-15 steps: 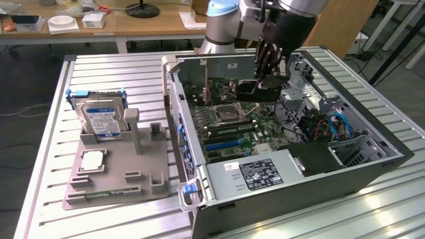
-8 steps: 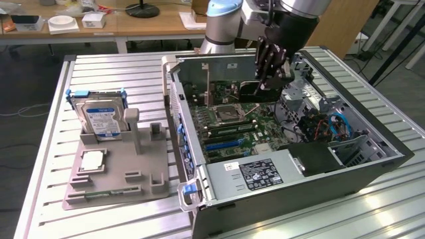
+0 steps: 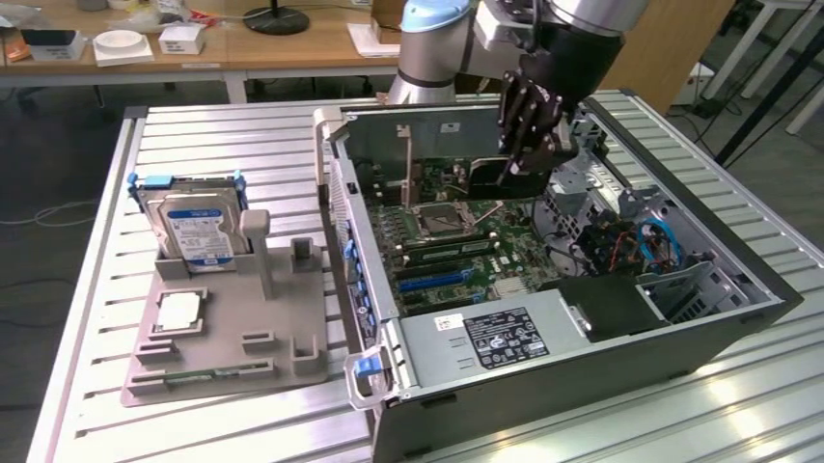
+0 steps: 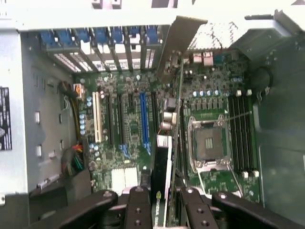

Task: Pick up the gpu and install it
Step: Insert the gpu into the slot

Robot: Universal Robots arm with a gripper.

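Observation:
The gpu (image 3: 495, 179) is a thin dark card hanging upright inside the open computer case (image 3: 759, 289), just above the motherboard (image 3: 438, 256). My gripper (image 3: 526, 154) is shut on its upper edge. In the wrist view the gpu (image 4: 164, 157) runs edge-on away from my gripper (image 4: 164, 212), and its metal bracket (image 4: 181, 40) reaches toward the case's rear slot openings. A finger (image 4: 138, 210) presses on each side of the card. The card hovers between the blue expansion slot (image 4: 144, 119) and the CPU socket (image 4: 209, 143).
A grey holder tray (image 3: 258, 318) at the exterior view's left carries a blue-labelled hard drive (image 3: 196, 227), a processor chip (image 3: 178, 311) and a memory stick (image 3: 212, 373). Inside the case are the power supply (image 3: 496, 338), blue cables (image 3: 650, 241) and memory slots (image 4: 240, 133).

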